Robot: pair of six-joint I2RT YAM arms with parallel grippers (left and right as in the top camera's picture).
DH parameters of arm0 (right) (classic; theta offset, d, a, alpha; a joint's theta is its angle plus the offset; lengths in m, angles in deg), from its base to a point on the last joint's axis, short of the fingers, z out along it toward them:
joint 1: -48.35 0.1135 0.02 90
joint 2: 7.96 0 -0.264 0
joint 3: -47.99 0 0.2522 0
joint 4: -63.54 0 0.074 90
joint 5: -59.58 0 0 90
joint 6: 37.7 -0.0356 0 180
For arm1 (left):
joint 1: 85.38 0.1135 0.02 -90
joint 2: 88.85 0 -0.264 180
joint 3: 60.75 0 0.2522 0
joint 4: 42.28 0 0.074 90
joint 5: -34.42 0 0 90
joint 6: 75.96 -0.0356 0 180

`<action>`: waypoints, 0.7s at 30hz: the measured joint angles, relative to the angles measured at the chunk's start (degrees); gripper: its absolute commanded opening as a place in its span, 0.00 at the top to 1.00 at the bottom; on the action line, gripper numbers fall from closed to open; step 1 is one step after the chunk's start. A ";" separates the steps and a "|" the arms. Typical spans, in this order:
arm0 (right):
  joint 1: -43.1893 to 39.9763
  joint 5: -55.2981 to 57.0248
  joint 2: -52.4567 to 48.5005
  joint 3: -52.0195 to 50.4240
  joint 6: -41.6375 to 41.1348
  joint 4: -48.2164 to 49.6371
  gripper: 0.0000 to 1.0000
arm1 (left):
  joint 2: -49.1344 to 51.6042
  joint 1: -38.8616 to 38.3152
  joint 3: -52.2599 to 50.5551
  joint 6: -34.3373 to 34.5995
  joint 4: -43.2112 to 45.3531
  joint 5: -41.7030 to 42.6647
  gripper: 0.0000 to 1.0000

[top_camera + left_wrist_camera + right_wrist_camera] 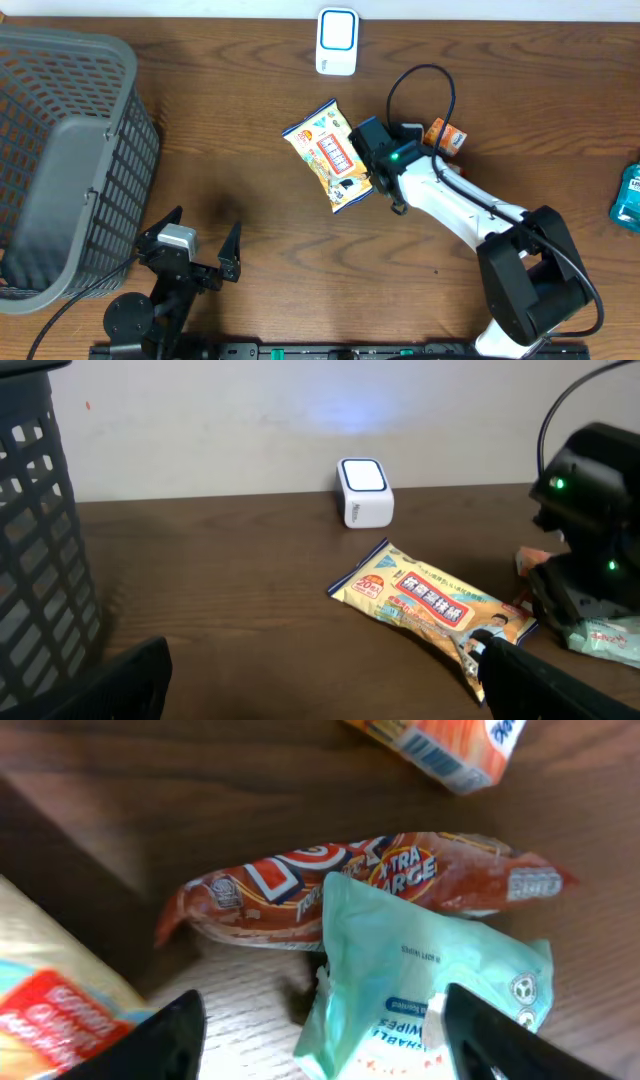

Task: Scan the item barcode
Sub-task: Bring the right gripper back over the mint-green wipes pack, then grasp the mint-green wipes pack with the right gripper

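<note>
A white barcode scanner (337, 40) (364, 490) stands at the table's far edge. My right gripper (381, 166) (325, 1015) hangs low over a small pile, open, its right jaw over a teal wipes packet (430, 975) (606, 636). The right finger (500, 1040) is against the packet and the left finger (160, 1040) stands apart from it. Under the packet lies a red-orange snack wrapper (300, 885). A yellow snack bag (328, 155) (435, 605) (45, 990) lies just left of this gripper. My left gripper (190, 255) (330, 700) is open and empty at the near left.
A grey mesh basket (60, 160) (40, 540) fills the left side. An orange box (447, 135) (440, 745) lies just behind the pile. A blue package (628, 198) sits at the right edge. The right arm (470, 210) reaches in from the near right.
</note>
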 measured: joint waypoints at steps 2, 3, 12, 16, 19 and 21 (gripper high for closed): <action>0.00 0.68 0.00 -1.31 0.90 1.27 0.41 | 0.00 0.00 0.00 0.00 0.02 0.00 0.02; 0.00 1.16 0.00 -1.79 1.33 1.51 0.41 | 0.00 0.00 0.00 0.00 0.00 0.00 0.02; -0.07 4.46 -0.17 -2.32 4.07 3.65 0.44 | 0.00 0.00 0.00 0.00 0.00 0.00 0.02; -0.11 5.27 -3.89 -2.32 5.18 4.59 0.48 | 0.00 0.00 0.00 0.00 0.02 0.00 0.02; -0.07 7.91 -6.47 -2.12 5.33 4.02 0.64 | 0.00 0.00 0.00 0.00 0.02 0.00 0.02; -0.07 8.59 -7.06 -2.03 5.49 3.58 0.87 | 0.00 0.00 0.00 0.00 0.00 0.00 0.02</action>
